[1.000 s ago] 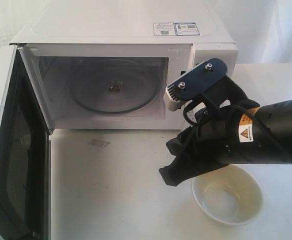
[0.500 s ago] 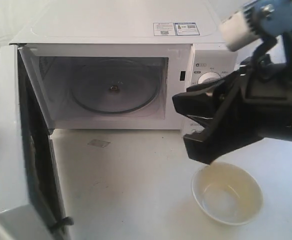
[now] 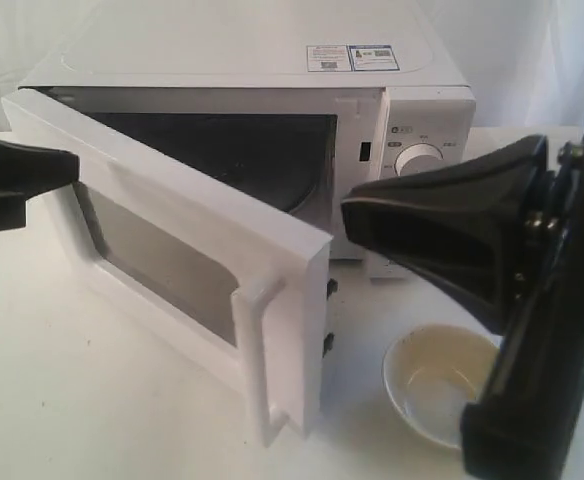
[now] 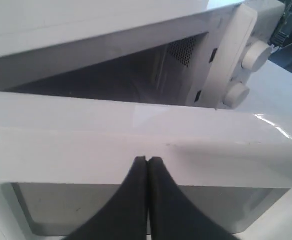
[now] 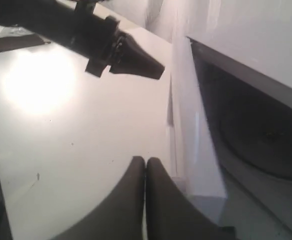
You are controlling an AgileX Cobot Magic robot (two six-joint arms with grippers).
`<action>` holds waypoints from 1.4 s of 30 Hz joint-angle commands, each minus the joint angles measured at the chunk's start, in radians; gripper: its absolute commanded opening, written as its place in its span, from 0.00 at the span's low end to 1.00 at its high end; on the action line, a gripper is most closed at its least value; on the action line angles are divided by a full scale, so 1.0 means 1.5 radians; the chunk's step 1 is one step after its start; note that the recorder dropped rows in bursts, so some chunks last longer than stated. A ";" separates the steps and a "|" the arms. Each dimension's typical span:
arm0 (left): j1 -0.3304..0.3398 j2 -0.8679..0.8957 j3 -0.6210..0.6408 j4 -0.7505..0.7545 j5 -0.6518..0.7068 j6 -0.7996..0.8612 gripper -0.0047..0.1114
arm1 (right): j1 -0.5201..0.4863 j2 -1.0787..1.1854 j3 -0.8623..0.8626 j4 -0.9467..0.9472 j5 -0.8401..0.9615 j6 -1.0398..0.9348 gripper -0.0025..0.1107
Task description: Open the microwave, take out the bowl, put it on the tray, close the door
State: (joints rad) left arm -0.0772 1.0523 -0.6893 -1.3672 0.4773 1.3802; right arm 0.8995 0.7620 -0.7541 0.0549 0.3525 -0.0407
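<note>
The white microwave [image 3: 232,50] stands at the back, and its door [image 3: 172,215] hangs about half shut, its bar handle [image 3: 272,350] toward the camera. My left gripper [image 3: 70,165] is shut, its tips against the door's outer face [image 4: 136,137], just above the window [image 4: 61,210]. The cream bowl [image 3: 427,380] sits on the white table in front of the knob panel [image 3: 420,160]. My right gripper [image 3: 349,215] is shut and empty, raised above and beside the bowl, level with the door's free edge [image 5: 193,145]. No tray shows.
The right arm's black body [image 3: 542,330] fills the right foreground and hides part of the bowl. The glass turntable [image 5: 266,135] lies bare in the cavity. In the right wrist view the left arm [image 5: 121,50] reaches across the white table [image 5: 61,125].
The door has swung from wide open to about half shut, with the left gripper coming in against its outer face. The right arm rose off the bowl and moved closer to the camera.
</note>
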 commanded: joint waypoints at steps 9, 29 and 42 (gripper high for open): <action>-0.036 0.107 -0.054 -0.105 0.028 0.124 0.04 | 0.046 0.081 0.047 0.030 -0.133 -0.003 0.02; -0.059 0.021 -0.084 0.070 0.126 -0.108 0.04 | 0.045 0.395 0.124 0.316 -0.771 -0.286 0.02; -0.059 -0.045 -0.084 0.161 0.224 -0.224 0.04 | 0.040 0.622 0.067 0.433 -1.049 -0.267 0.02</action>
State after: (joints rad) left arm -0.1636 0.9999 -0.8113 -1.1197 0.7537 1.0552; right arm 0.9681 1.6446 -0.6094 0.6824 -1.1886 -0.4503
